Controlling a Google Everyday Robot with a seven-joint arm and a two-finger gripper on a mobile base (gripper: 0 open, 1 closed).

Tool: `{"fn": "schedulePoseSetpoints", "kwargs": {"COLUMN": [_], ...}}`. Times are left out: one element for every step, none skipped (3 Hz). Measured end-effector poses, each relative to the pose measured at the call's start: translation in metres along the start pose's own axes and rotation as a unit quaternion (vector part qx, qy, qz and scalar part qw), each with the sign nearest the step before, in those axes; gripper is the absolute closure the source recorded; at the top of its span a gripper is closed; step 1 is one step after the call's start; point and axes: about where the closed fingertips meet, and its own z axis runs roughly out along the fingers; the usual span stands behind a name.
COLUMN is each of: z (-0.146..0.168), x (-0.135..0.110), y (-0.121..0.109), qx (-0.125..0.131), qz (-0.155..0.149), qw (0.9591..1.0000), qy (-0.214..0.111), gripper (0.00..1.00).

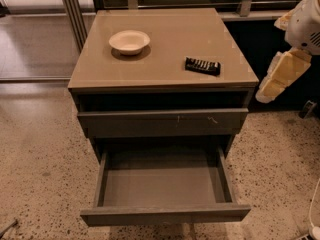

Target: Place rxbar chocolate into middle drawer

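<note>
The cabinet (165,59) has its middle drawer (165,215) pulled out on the near side. The gripper (272,84) hangs to the cabinet's right, apart from it; it is open. On top, a bowl (129,40) sits far left and the chocolate bar (202,66) lies to the right.

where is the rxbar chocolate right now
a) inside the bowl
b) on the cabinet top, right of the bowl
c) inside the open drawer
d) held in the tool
B: the rxbar chocolate lies flat on the cabinet top, right of the white bowl. The open middle drawer has no bar in it, and the tool hangs off the cabinet's right side, apart from the bar.
</note>
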Motion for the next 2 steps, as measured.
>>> {"fn": "schedulePoseSetpoints", "kwargs": {"z": [0.03, 0.066], "x": [-0.006, -0.021], "y": [-0.035, -0.066], "qx": [0.018, 0.021], "qz": [0.008, 0.002], "qw": [0.9988, 0.9944], "qy": [-0.044, -0.103], "gripper": [0.0, 0.0]}}
